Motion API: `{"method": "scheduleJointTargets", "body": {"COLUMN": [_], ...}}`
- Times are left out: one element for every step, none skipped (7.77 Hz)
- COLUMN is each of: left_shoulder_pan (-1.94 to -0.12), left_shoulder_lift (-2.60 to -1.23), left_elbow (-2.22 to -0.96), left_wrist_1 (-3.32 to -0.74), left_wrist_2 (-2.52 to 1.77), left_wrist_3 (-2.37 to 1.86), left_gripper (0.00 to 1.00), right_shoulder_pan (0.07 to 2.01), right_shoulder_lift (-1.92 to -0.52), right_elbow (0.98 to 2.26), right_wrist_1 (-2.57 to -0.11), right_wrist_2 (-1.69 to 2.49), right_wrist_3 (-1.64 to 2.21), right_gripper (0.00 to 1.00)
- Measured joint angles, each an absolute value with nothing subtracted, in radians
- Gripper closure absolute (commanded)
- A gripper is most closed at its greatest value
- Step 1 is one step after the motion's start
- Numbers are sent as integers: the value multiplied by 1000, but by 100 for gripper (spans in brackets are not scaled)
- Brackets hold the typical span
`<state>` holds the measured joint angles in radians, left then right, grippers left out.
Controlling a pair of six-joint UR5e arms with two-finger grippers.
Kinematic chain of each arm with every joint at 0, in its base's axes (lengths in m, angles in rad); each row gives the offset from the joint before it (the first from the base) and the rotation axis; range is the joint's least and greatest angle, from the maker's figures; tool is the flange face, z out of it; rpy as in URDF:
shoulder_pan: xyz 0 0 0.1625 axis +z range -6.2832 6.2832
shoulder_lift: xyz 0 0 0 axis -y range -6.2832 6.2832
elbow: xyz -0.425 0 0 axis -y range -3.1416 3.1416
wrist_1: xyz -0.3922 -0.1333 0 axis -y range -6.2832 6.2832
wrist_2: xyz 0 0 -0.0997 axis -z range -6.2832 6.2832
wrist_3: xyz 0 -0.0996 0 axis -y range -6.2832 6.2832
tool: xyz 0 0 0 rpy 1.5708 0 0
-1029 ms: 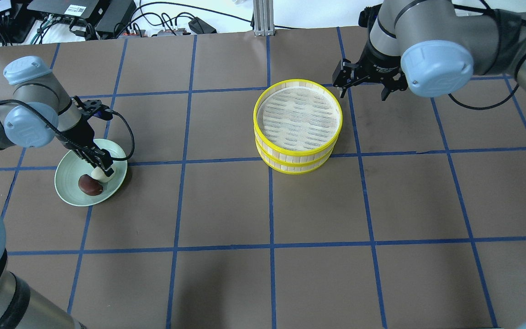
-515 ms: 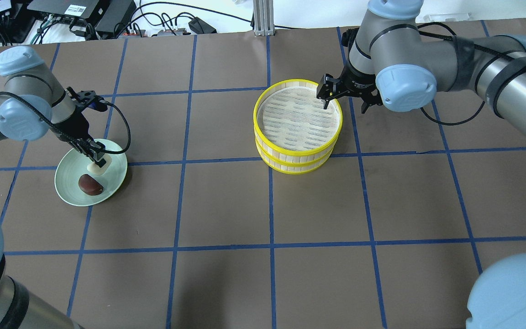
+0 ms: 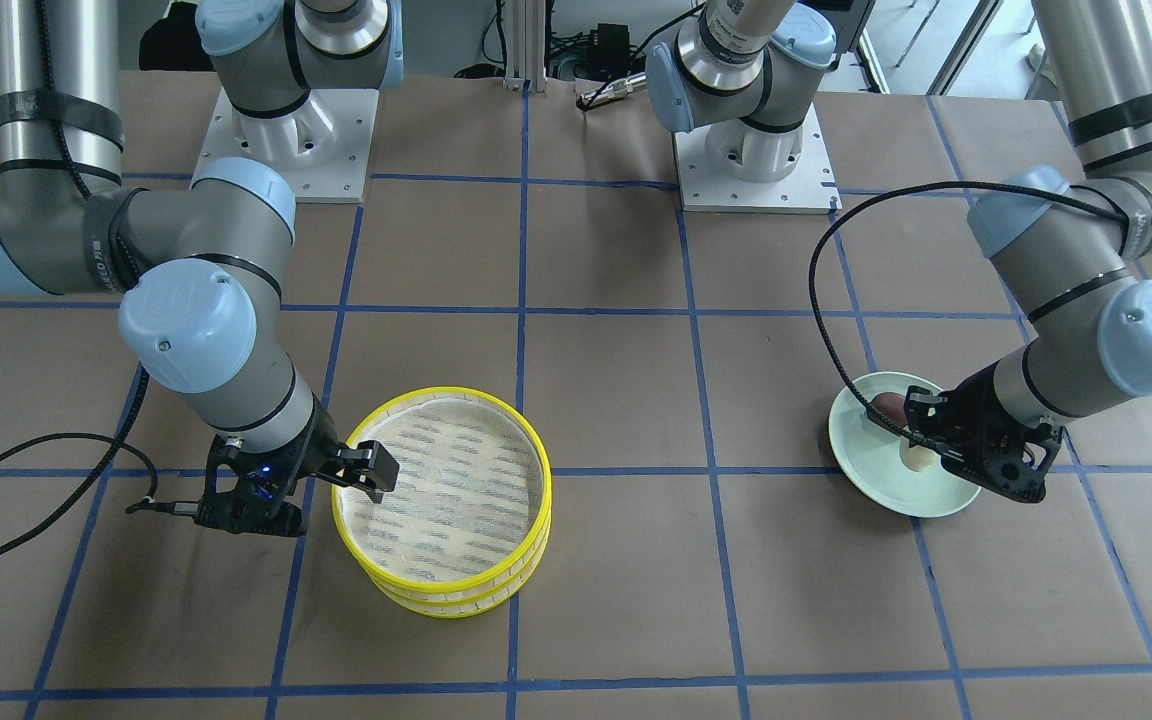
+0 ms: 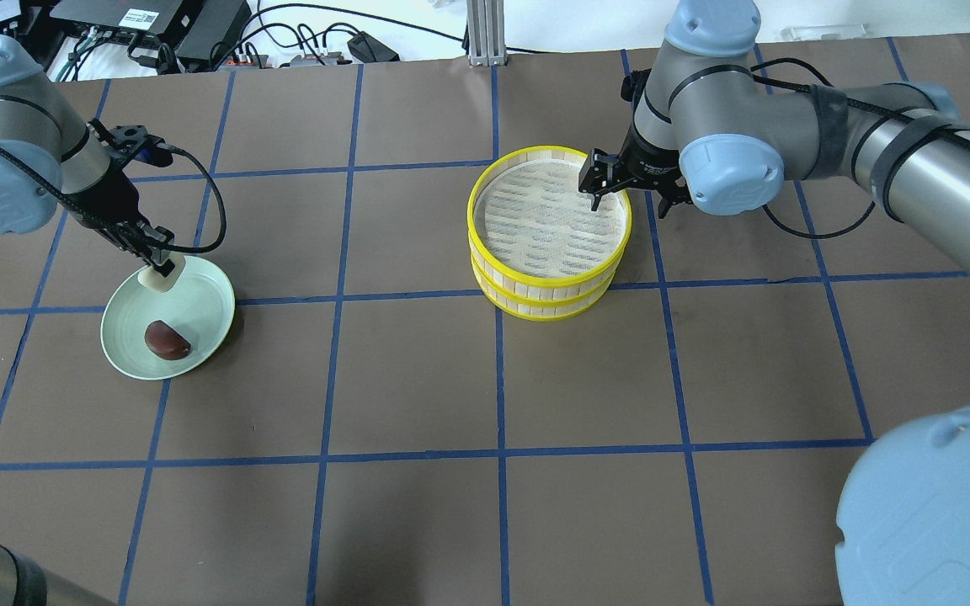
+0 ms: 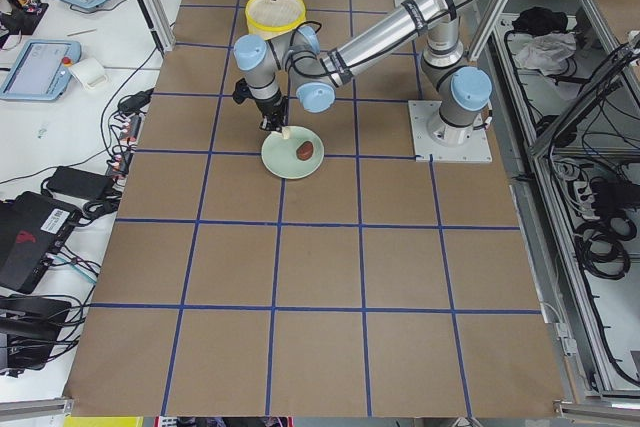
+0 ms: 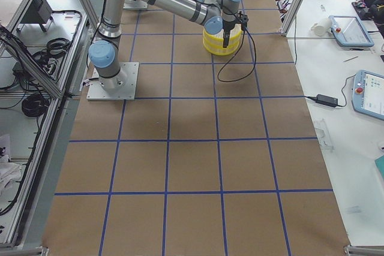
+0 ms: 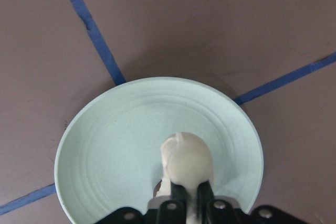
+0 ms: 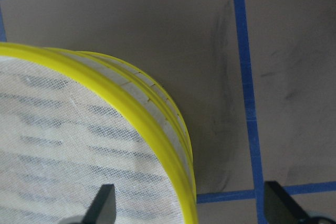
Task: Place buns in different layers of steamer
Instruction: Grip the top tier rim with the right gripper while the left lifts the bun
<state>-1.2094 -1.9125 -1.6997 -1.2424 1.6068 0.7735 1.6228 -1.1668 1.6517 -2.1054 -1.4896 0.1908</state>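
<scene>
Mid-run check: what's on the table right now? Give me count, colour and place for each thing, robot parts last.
steamer trays: 2, yellow rims with white mesh bottoms, stacked right of the table's centre; top one empty
cream-white bun: 1, held over the plate
reddish-brown bun: 1, lying on the plate
plate: 1, pale green, on the table's left side
table: 1, brown with a blue tape grid
left gripper: 1, black, shut on the cream-white bun
right gripper: 1, black, open, astride the top tray's rim, one finger inside and one outside
</scene>
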Motion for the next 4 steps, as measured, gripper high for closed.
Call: {"method": "scheduleJointTargets", "body": {"left_shoulder_pan": [-1218, -1235, -1260, -1290], "left_shoulder_lift": [-1888, -1866, -1847, -1835], "left_elbow": [-1694, -1691, -1687, -1678], "left_wrist_1": [-1245, -1246, -1246, -1246], "left_wrist_2": [1606, 1605, 1604, 1601], "left_wrist_3": [730, 667, 596, 524], "left_gripper": [100, 100, 100, 100], "right_shoulder_pan": [1623, 1622, 1622, 1622], "right_shoulder_lift": [-1165, -1165, -1164, -1164], "right_elbow": [1651, 1651, 1651, 1651], "right_wrist_1": [-2113, -2115, -2115, -2114], "right_wrist_2": [-1490, -1490, -1490, -1490], "right_wrist_3": [190, 187, 183, 182], "right_gripper": [48, 50, 62, 76]}}
